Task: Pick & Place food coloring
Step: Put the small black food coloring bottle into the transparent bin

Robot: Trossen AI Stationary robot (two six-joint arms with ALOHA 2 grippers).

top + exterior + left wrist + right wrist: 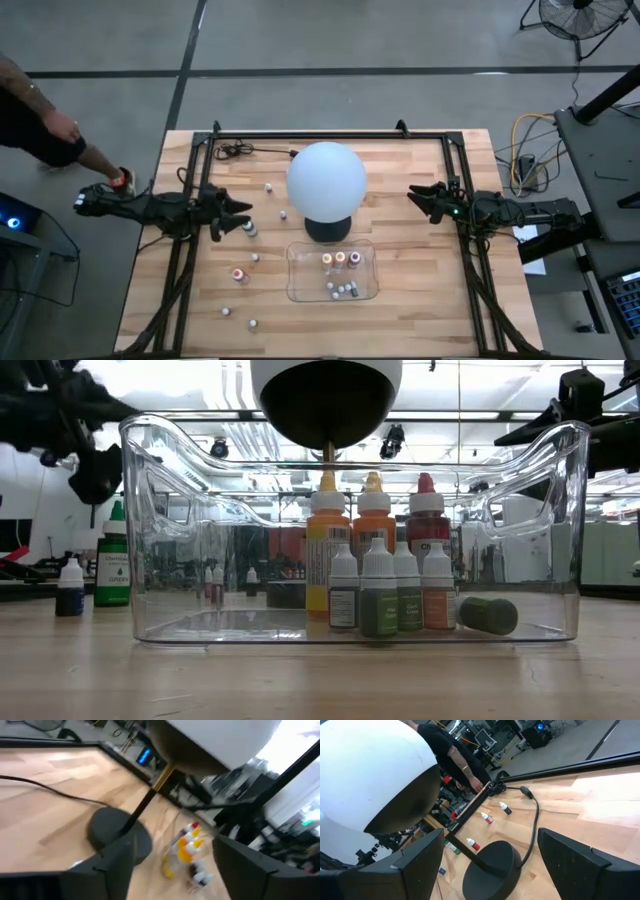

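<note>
You're looking at a bunch of tiny food coloring bottles point(340, 259) split between a clear tray point(299, 290) and the bare wooden table point(420, 310). In the low view the tray's batch is easy to read: three taller ones with orange, orange and red caps are standing at the back, four small white-capped ones are lining up in front of them, and one dark bottle is lying on its side just beside them. The rest are sitting loose on the left half of the table, including a pinkish one point(238, 273) near the tray's left end, a couple of whitish ones point(252, 324) toward the near edge and two more point(269, 187) up by the lamp. The big white globe lamp point(326, 180) is standing dead centre with its dark base point(327, 229) right behind the tray, and its black cord point(258, 151) is running along the far edge, so it's sitting squarely between the two arms. Your left gripper point(243, 214) is hovering over the left side of the table, close by a bottle point(250, 230), with its fingers spread and nothing between them. Your right gripper point(415, 197) is hanging over the right side, also spread wide and holding nothing, well apart from every bottle. A person point(40, 125) is standing off the table's far left corner.
</note>
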